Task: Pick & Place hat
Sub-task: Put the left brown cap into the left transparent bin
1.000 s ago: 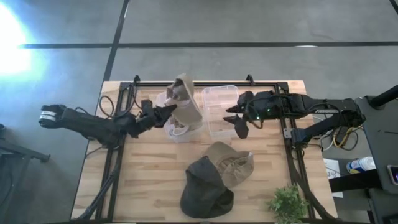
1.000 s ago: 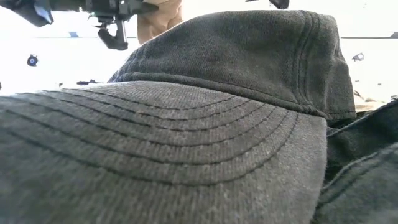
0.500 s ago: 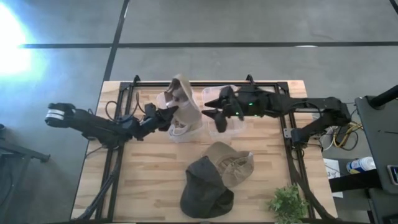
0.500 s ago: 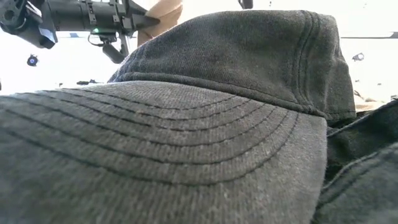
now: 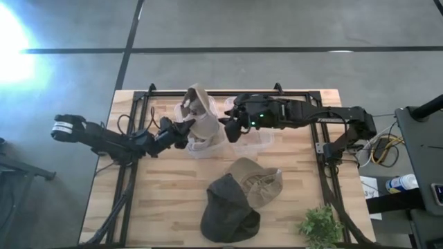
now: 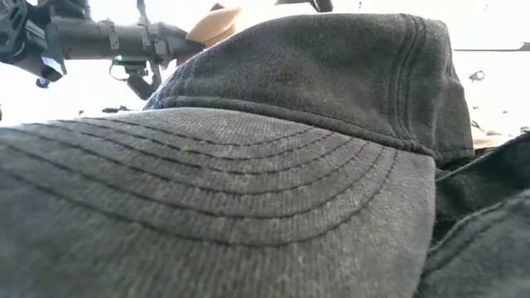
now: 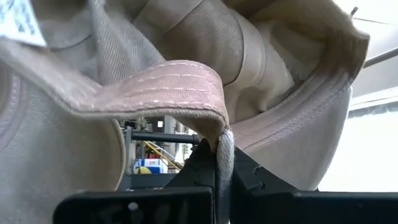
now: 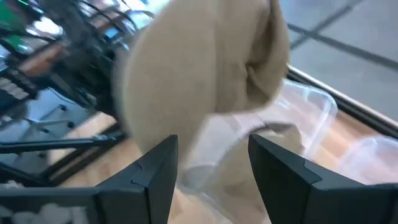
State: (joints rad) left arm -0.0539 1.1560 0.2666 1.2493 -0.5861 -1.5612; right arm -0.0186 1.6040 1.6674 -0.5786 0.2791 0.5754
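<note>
A beige hat (image 5: 203, 119) hangs over a small clear tub (image 5: 197, 146) at the table's far middle. My left gripper (image 5: 185, 128) reaches it from the left and is shut on it. The hat's inside (image 7: 249, 56) fills the left wrist view. My right gripper (image 5: 228, 129) is open just right of the hat. In the right wrist view its fingers (image 8: 158, 168) stand on either side of the hat's lower part (image 8: 211, 81). A dark grey hat (image 5: 228, 207) and a tan hat (image 5: 257, 181) lie on the table nearer me. My left gripper pinches a stitched band at the hat's rim (image 7: 221, 142) between its two fingers. It comes roughly level from the table's left. The hat is lifted and hangs upright beyond the fingers, above the small tub. Whether my right gripper touches the hat cannot be told.
A second clear container (image 5: 248, 123) sits under the right arm, seen also in the right wrist view as container (image 8: 314, 106). The dark grey hat (image 6: 273, 157) blocks nearly the whole low view. A small plant (image 5: 320, 225) stands at the near right corner. Black frame rails run along both table sides.
My right gripper has moved toward the table's left, crossing over the second clear container until it is right beside the beige hat. Its fingers have stayed open. My left gripper has kept its hold on the hat.
</note>
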